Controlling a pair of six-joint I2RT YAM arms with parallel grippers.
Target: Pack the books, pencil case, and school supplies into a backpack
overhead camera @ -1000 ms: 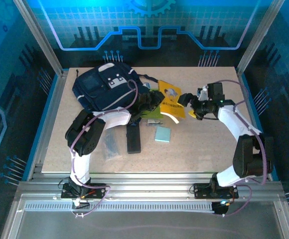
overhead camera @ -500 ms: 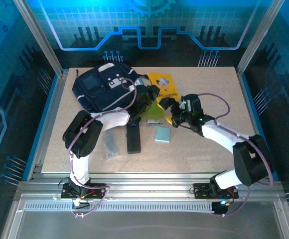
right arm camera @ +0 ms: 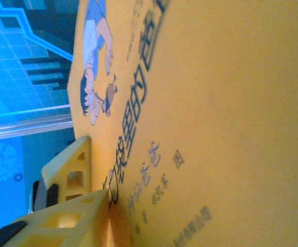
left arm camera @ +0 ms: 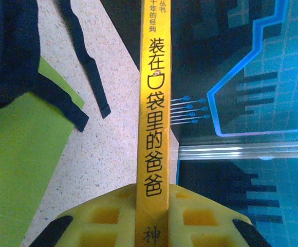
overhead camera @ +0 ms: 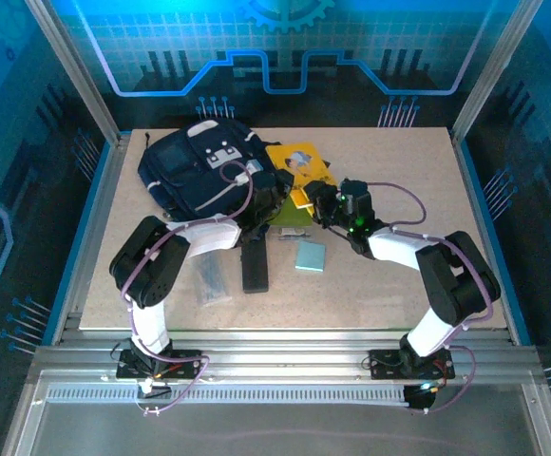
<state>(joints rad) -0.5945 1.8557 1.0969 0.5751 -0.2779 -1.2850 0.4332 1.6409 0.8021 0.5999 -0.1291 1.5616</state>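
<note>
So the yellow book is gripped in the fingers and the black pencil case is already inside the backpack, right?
Not quite. The pencil case isn't inside the backpack; the top view shows it lying on the table, nearer the arms. The yellow book is indeed gripped, edge-on, in the left fingers.

The right gripper point(overhead camera: 325, 201) is now at centre frame, against the lower edge of the yellow-orange book point(overhead camera: 299, 160), no longer out to the right. Its jaws stand narrower than before. The book sits further up and left, closer to the backpack point(overhead camera: 195, 171).
</note>
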